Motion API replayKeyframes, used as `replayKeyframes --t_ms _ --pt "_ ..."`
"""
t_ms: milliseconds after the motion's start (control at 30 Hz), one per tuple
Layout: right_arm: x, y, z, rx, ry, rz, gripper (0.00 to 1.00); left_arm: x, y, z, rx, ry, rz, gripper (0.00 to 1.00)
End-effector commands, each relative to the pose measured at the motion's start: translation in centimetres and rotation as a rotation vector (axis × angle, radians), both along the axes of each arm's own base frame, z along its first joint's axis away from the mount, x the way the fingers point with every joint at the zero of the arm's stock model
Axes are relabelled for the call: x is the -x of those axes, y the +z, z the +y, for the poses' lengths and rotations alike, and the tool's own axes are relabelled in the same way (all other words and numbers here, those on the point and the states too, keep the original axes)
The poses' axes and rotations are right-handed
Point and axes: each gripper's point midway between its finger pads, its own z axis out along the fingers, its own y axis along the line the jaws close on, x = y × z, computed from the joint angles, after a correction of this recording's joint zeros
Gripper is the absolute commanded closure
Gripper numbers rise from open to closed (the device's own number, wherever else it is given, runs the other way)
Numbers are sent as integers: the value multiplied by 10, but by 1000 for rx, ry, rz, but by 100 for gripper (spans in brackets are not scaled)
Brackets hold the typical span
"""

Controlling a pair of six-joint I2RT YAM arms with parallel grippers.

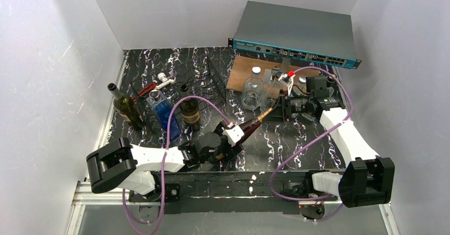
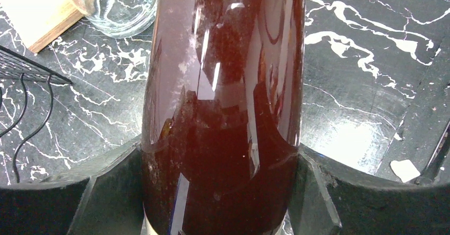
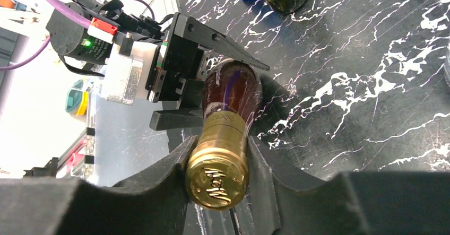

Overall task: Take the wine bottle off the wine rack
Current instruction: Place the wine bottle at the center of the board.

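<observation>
Above the near middle of the black marbled table (image 1: 254, 153), the wine bottle (image 1: 248, 130) hangs clear of the wine rack (image 1: 211, 76), which sits well apart toward 11 o'clock in the top view. The bottle's long axis runs from about 8 o'clock at the base to 2 o'clock at the neck, tilted slightly upward. The left gripper (image 1: 233, 137) has its fingers (image 2: 111, 192) clamped on either side of the dark red body. The right gripper (image 1: 276, 109) meets the other end. Its pads (image 3: 159, 187) flank the gold-foil neck (image 3: 217, 176) and touch it on both sides, so it looks closed on the neck. Both arms grip along one line, so any further move must keep that axis shared, or one arm must let go.
</observation>
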Motion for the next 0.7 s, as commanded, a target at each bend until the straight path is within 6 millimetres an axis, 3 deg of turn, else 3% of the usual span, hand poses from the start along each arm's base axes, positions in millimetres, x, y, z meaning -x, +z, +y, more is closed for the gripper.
replayKeyframes --t_ms 0,267,667 --pt "-4 20 0 -19 4 -95 60 -7 56 -28 216 -7 -47 100" --pt "-2 23 -2 -1 1 -158 92 -6 57 -33 229 -15 -32 100" --pt "-1 26 -6 32 -7 -231 99 -3 59 -42 248 -35 -5 100"
